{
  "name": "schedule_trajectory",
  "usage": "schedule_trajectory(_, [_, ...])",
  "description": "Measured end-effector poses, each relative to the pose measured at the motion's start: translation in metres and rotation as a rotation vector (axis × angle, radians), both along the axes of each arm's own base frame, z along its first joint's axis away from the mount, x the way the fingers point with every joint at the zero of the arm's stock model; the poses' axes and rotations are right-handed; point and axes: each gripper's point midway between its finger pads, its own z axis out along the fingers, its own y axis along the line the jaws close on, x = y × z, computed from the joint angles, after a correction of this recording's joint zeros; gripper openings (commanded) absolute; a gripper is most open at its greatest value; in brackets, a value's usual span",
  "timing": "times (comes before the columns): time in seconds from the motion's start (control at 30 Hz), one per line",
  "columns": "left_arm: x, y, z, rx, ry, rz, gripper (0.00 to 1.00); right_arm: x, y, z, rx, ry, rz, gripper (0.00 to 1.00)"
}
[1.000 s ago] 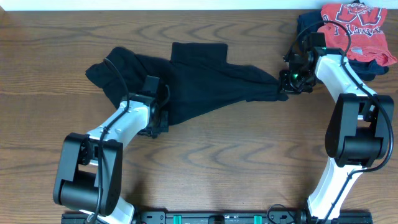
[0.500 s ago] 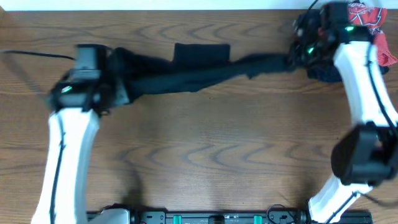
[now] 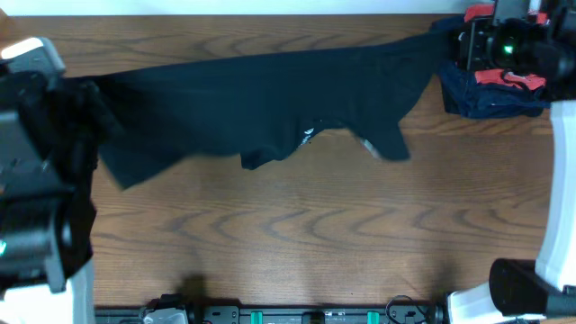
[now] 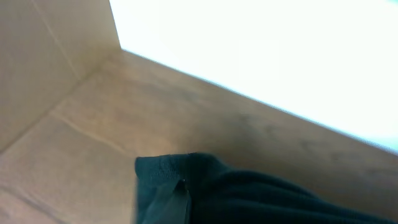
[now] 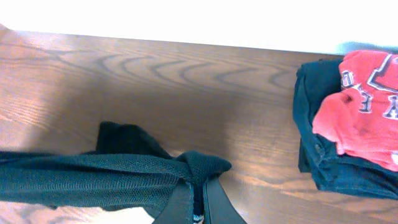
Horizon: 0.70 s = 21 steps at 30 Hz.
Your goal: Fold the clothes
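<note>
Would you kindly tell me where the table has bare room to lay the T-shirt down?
The broad stretch of table between the stretched black T-shirt and the near edge is bare wood. The far right corner is crowded: the red T-shirt lies on the folded navy garment, with the right gripper beside them. The left arm fills the left edge.

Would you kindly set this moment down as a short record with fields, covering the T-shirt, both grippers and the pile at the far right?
garment: black T-shirt, stretched wide across the table, not yet folded
left gripper: shut on one end of the T-shirt, at the table's left side
right gripper: shut on the other end, fabric bunched at its fingers
pile: red T-shirt lying on top of a dark navy garment, far right
</note>
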Motion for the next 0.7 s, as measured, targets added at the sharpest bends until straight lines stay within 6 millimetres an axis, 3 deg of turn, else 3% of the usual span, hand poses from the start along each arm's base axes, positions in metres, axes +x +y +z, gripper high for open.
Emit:
schedule_trajectory(0.17, [-0.024,-0.002,0.031,0.014,-0.09,0.001,0.06,-0.029,-0.008,0.041,-0.014,-0.104,-0.021,0.01])
schedule_trajectory(0.37, [-0.021,-0.001,0.031,0.017,-0.083,0.002,0.06,-0.046,-0.013,0.078,-0.035,-0.23,-0.04,0.01])
schedule_trajectory(0.53, [0.02,0.001,0.001,0.001,0.025,-0.011,0.06,-0.021,-0.015,0.069,-0.05,-0.228,-0.03,0.01])
schedule_trajectory(0.7, [0.086,0.005,-0.047,-0.011,0.139,-0.032,0.06,0.04,-0.013,0.039,-0.052,-0.219,0.007,0.01])
